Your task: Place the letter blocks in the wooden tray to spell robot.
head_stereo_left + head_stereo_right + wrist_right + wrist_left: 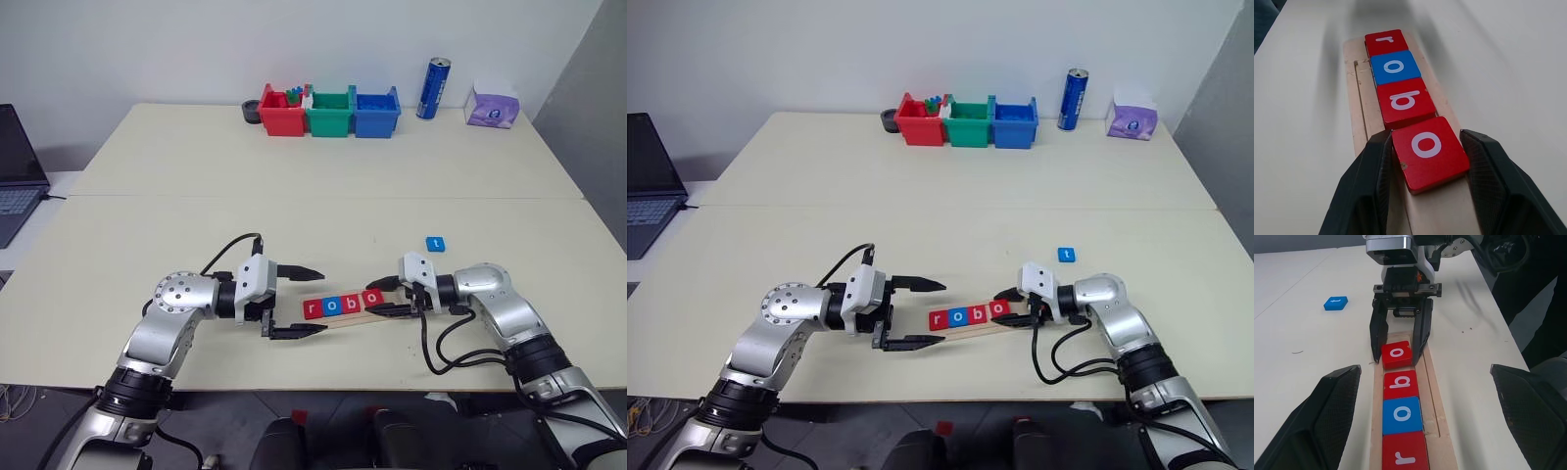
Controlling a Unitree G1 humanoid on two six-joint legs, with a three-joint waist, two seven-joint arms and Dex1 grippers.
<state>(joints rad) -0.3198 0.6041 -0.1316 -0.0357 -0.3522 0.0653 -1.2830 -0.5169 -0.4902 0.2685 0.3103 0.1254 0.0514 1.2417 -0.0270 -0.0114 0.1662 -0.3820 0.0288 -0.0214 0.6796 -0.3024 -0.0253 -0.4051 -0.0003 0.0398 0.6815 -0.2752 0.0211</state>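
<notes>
Red "o" block [1429, 152] between right pincer [1425, 181] fingers

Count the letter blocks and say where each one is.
5. Four sit in the tray: r, o, b, and o between the right gripper fingers. t lies on the table.

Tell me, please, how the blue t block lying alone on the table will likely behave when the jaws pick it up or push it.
The blue t block looks rigid and probably light, being a small flat tile. Lying flat on the smooth table, it would likely slide rather than roll or tip. Its thin edges give little to grip, so it may slip.
</notes>
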